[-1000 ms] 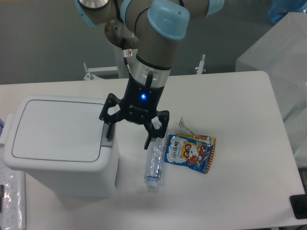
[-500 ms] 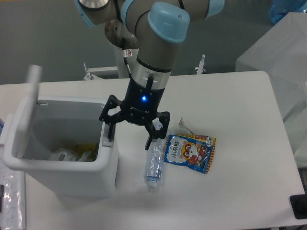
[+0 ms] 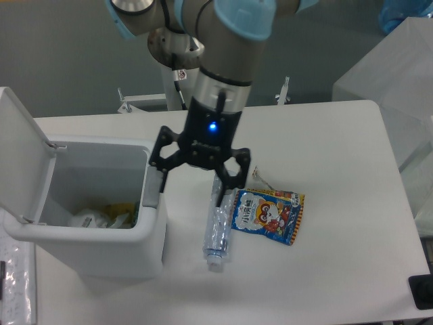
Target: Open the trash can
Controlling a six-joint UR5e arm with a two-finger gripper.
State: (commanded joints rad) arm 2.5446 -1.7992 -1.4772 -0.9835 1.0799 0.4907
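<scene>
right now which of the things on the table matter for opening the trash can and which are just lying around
Part of the job:
- trash can, its lid standing open
- grey push-button tab on its rim
- gripper, open, above the rim

Just lying about:
- clear plastic bottle on the table
- blue snack packet beside the bottle
- rubbish inside the can
</scene>
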